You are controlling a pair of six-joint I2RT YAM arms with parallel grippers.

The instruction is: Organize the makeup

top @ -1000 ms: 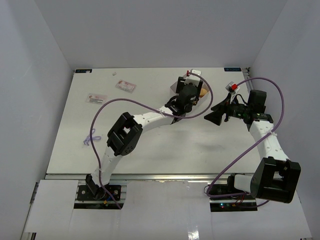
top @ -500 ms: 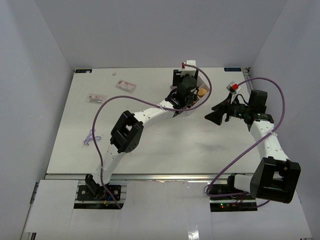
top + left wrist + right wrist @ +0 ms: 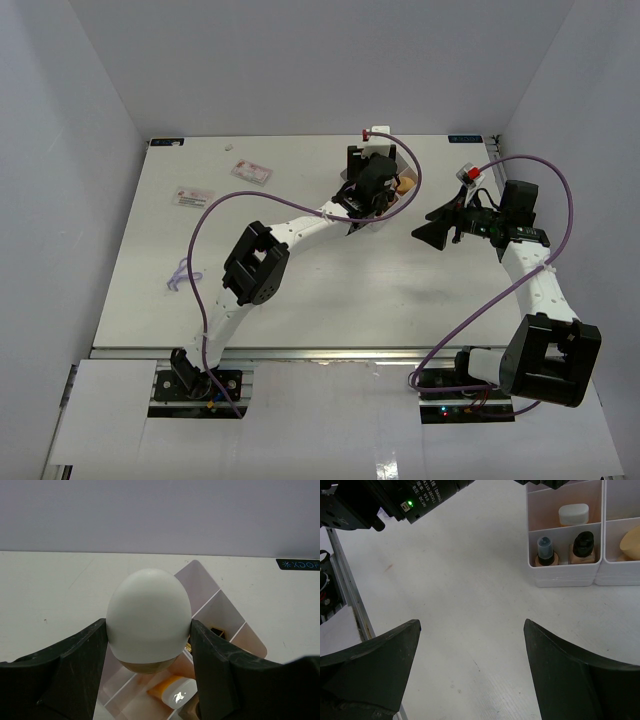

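Left pincer (image 3: 149,630) clamps the white sponge (image 3: 149,607), seemingly over the box (image 3: 220,612) by the surface's (image 3: 470,555) far edge; right pincer (image 3: 471,625) gapes apart.

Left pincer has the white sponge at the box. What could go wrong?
The white sponge is round and pinched only at its sides by the left pincer; it may slip early. Released off-centre, it could hit a divider of the box or land on the orange tube and roll out.

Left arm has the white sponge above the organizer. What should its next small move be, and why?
Probably lower a little, then open. The left gripper is shut on the white sponge, which hangs above the white box, not yet inside a compartment.
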